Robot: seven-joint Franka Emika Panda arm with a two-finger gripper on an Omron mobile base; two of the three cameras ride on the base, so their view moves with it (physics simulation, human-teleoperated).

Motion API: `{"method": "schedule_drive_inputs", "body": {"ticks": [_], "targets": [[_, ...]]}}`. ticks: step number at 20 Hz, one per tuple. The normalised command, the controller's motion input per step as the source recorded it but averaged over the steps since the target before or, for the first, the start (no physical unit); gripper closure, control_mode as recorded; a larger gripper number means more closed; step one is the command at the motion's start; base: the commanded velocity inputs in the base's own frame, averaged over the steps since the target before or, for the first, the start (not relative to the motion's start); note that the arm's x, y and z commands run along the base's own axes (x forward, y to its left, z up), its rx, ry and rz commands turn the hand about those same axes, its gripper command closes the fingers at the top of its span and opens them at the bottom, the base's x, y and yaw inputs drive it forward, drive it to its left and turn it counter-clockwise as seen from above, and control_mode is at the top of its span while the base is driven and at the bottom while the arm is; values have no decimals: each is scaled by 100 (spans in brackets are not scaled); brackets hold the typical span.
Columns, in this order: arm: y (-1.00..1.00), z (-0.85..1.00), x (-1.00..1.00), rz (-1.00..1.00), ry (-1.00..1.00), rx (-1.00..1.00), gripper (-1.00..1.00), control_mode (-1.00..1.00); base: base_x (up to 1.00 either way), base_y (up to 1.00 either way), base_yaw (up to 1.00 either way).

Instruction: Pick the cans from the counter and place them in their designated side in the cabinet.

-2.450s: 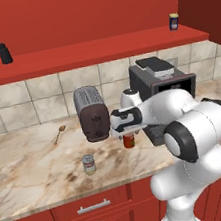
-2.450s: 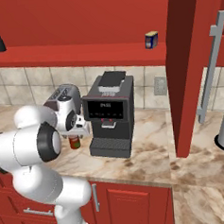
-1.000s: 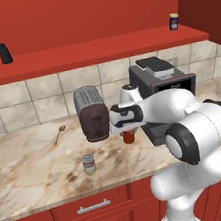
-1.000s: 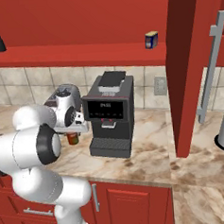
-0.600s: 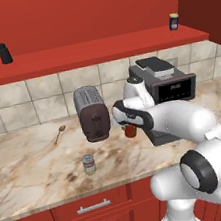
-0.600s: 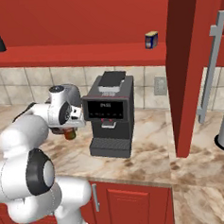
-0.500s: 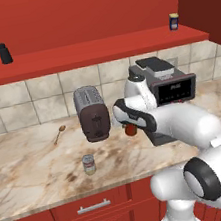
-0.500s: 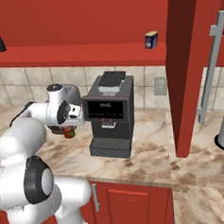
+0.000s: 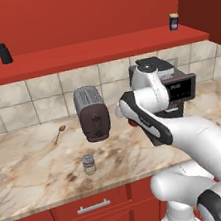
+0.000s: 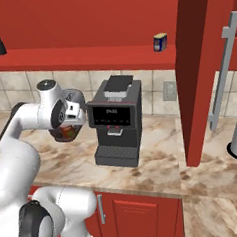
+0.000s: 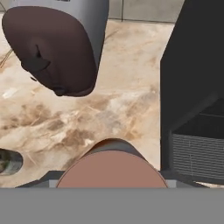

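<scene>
Currently we have the gripper [image 10: 67, 130] clamped on the dark red can [image 11: 112, 164], lifted above the counter [image 9: 35, 167] (toaster [image 11: 57, 48] and coffee machine [image 11: 197, 87] close ahead); a careless swing risks a bump.

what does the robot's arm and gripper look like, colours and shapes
The arm is made of glossy white, rounded tubular links with dark grey to black bands and caps at the joints; one round grey-black joint cap shows low in the right base view. The wrist ends in a white block with a small dark panel, carrying the gripper. No loose cables are visible.
</scene>
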Motion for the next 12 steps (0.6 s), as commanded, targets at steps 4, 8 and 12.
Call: {"method": "schedule_drive_inputs", "body": {"ticks": [4,8,12], "targets": [[-4,65,-43,0,-10,0,100,-100,0,0,0],[-8,54,-44,0,-10,0,100,-100,0,0,0],[-10,50,-37,0,-11,0,100,-100,0,0,0]]}}
